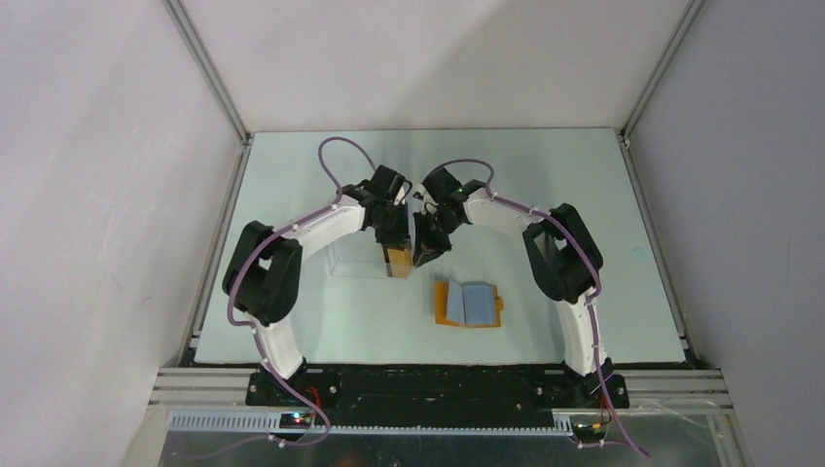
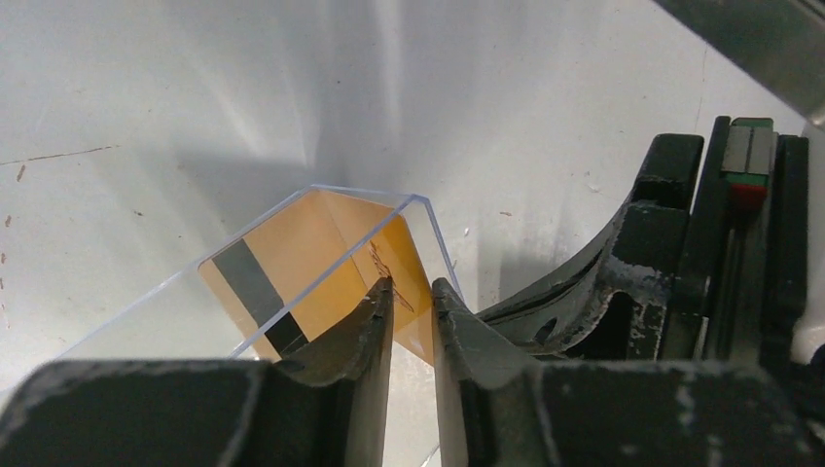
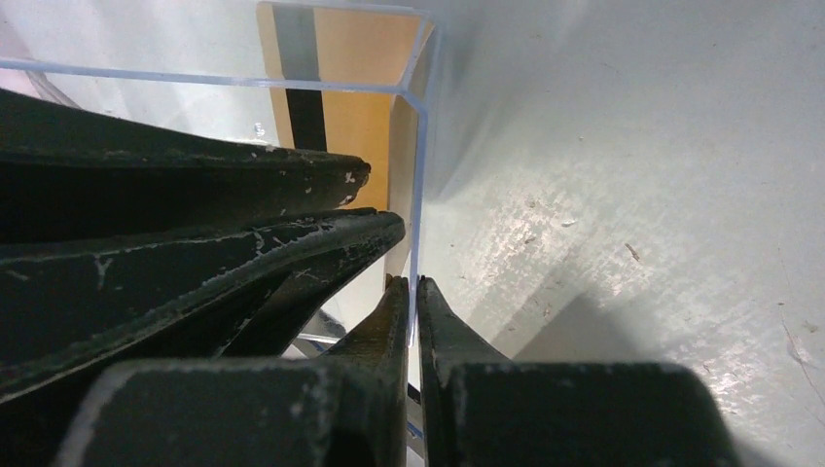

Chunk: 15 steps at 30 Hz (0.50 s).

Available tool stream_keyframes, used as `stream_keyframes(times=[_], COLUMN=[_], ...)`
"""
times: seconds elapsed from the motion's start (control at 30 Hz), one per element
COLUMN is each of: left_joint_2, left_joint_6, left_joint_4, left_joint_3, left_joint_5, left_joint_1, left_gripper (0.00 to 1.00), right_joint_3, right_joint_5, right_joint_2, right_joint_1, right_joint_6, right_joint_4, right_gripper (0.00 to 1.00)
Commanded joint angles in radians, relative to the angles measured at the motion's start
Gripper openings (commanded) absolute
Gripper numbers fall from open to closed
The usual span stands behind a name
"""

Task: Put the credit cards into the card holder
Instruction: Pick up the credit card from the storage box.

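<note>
Jaws of the left gripper (image 2: pixel 412 289) stand slightly parted astride a credit card (image 2: pixel 311 258) inside the clear plastic case (image 2: pixel 433 229), seemingly not clamping it. Those of the right gripper (image 3: pixel 413 290) pinch the case wall. The card holder (image 1: pixel 469 304) lies open on the desk (image 1: pixel 584 214), with no card visibly in it yet.

One clear plastic case (image 1: pixel 352 261), on a pale table (image 1: pixel 584 195) — grey walls (image 1: pixel 97 195), metal frame (image 1: pixel 207 73)

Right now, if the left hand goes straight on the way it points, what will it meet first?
Probably the orange credit card inside the clear case; it lies just ahead of the left hand.
</note>
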Motion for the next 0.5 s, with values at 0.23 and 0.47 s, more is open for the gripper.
stream_keyframes(times=[0.23,0.47], left_joint_2=[0.033,0.017], left_joint_6=[0.005,0.008], left_joint_4=[-0.009,-0.008], left_joint_3=[-0.023,-0.023], left_joint_5=[-0.035,-0.035], left_joint_1=[-0.001,-0.001], left_gripper=[0.35,0.43], right_joint_3=[0.048,0.054], right_joint_5=[-0.044,-0.046], right_joint_2=[-0.008,-0.005], right_joint_1=[0.000,-0.001], right_joint_6=[-0.010,-0.013], right_joint_4=[0.021,0.017], right_gripper=[0.00,0.00])
